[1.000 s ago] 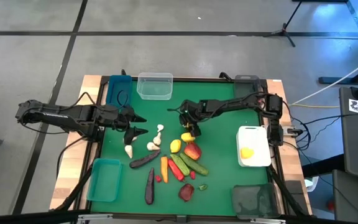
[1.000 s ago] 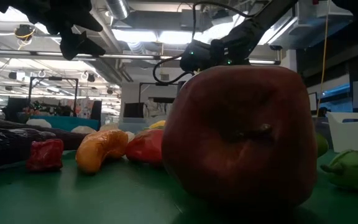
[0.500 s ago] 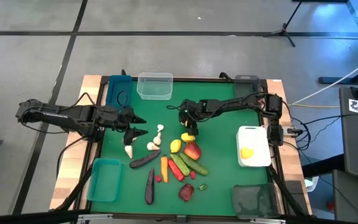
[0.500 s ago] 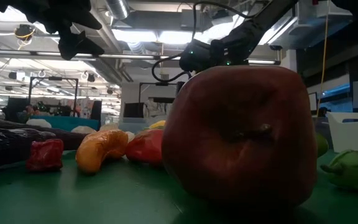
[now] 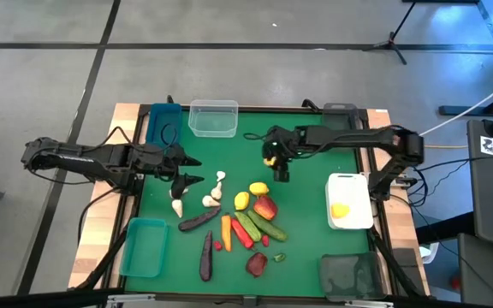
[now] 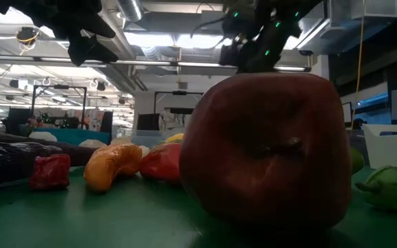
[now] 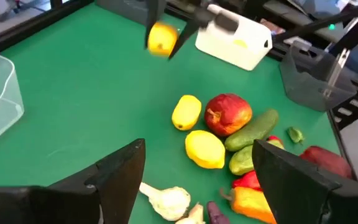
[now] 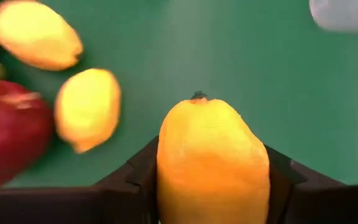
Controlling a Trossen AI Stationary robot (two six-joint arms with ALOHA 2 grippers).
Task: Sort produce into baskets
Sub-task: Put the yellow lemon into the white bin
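**Right gripper carrying a lemon; left gripper waiting over the garlic**

You will find the right gripper [image 5: 274, 160] clenched on a lemon [image 8: 211, 158], held clear of the green table [image 5: 306, 244] above the produce pile, presumably for transfer to the white basket [image 5: 350, 190], where one lemon [image 5: 340, 210] already lies. The carried lemon sits squarely between the jaws, its tip protruding past them. The left gripper [image 5: 192, 171] hangs with jaws released, just beside the garlic [image 5: 214, 196], holding nothing.
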